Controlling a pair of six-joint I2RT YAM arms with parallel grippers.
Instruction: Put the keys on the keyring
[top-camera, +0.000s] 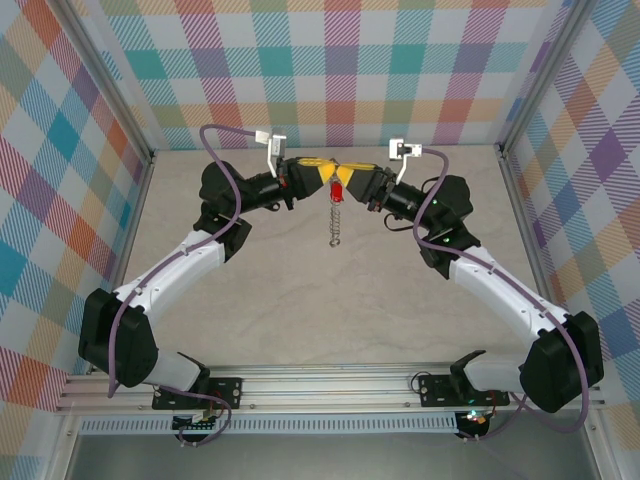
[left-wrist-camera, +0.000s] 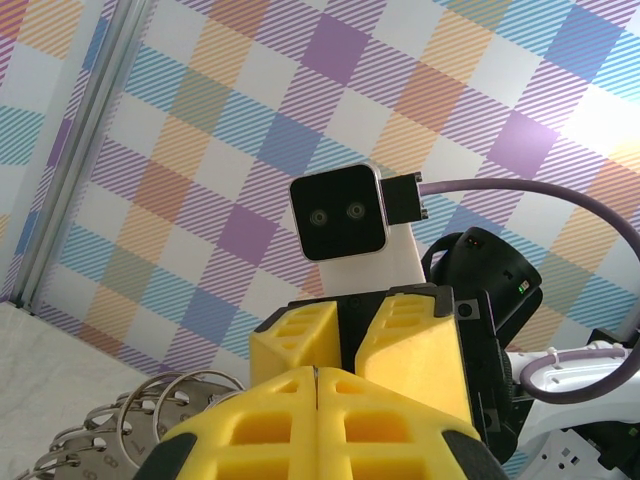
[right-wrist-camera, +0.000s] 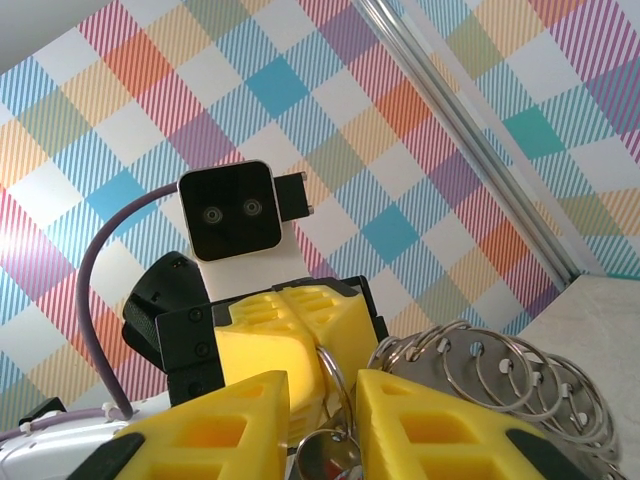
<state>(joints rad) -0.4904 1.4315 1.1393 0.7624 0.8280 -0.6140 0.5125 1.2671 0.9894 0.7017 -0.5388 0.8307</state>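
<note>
Left gripper (top-camera: 320, 175): jaws pressed shut, what they pinch is hidden. Right gripper (top-camera: 350, 181): jaws narrowly apart around a keyring (top-camera: 337, 228) loop, grip unconfirmed. Red key (top-camera: 337, 187) hangs just below both fingertips. The keyring dangles lengthwise beneath it.

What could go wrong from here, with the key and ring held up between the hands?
The keyring dangles in mid-air under the shut left hand; a slip would drop it onto the table. The right hand sits almost tip to tip with the left, so their yellow fingers may collide. The tiny red key could snag among the loops.
</note>
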